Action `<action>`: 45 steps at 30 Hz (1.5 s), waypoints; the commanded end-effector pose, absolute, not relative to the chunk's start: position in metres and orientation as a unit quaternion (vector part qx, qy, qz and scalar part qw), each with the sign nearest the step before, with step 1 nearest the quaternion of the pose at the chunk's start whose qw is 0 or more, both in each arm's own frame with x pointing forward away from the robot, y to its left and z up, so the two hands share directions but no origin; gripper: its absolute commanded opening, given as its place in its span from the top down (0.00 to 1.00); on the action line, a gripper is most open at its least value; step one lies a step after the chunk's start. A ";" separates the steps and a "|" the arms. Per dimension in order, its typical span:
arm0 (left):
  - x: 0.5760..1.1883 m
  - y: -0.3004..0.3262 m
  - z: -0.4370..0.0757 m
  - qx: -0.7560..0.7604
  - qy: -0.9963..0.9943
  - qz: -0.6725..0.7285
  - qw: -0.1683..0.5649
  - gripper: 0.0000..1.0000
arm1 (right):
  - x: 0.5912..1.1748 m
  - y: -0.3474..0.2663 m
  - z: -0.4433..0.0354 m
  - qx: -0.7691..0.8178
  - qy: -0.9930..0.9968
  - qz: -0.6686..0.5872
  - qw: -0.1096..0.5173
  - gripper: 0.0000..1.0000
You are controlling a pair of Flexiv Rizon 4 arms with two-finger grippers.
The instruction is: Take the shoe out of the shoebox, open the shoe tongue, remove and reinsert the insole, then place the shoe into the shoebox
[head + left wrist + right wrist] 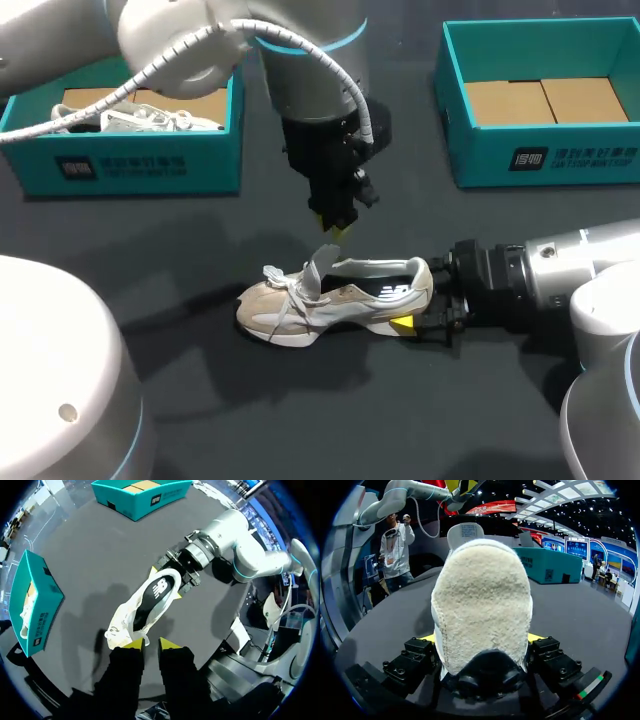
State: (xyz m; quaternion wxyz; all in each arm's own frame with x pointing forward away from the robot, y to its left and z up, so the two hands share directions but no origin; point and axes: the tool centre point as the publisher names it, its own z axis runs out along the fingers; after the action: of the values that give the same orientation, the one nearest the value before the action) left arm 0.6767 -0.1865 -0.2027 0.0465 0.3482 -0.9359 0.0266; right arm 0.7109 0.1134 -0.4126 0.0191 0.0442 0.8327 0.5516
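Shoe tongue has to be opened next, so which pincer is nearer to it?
Left. The left pincer hangs just above the raised shoe tongue. The right pincer clamps the shoe at its heel, the end farthest from the tongue.

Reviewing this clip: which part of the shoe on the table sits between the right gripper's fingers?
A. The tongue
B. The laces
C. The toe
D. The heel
D: in the right wrist view the rounded heel fills the space between the yellow tips of the right gripper, which press on it from both sides, and the head view shows that arm at the rear end of the shoe.
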 end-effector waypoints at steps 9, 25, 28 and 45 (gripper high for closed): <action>0.687 -0.205 -0.202 0.174 -0.982 0.039 0.065 1.00 | 0.711 0.114 -0.413 0.045 0.834 0.550 0.019 1.00; 0.693 -0.229 -0.227 0.051 -0.993 0.074 0.082 1.00 | 0.711 0.114 -0.413 0.045 0.834 0.550 0.019 1.00; 0.694 -0.236 -0.246 0.043 -0.993 0.060 0.089 1.00 | 0.711 0.114 -0.413 0.045 0.834 0.550 0.019 1.00; 0.694 -0.241 -0.275 0.031 -0.994 0.046 0.090 1.00 | 0.711 0.114 -0.413 0.045 0.834 0.550 0.019 1.00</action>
State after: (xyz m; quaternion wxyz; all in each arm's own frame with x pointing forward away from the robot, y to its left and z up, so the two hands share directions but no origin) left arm 0.6936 -0.2416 -0.2756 0.0907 0.0305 -0.9944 0.0459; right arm 0.7109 0.1134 -0.4126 0.0191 0.0442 0.8327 0.5516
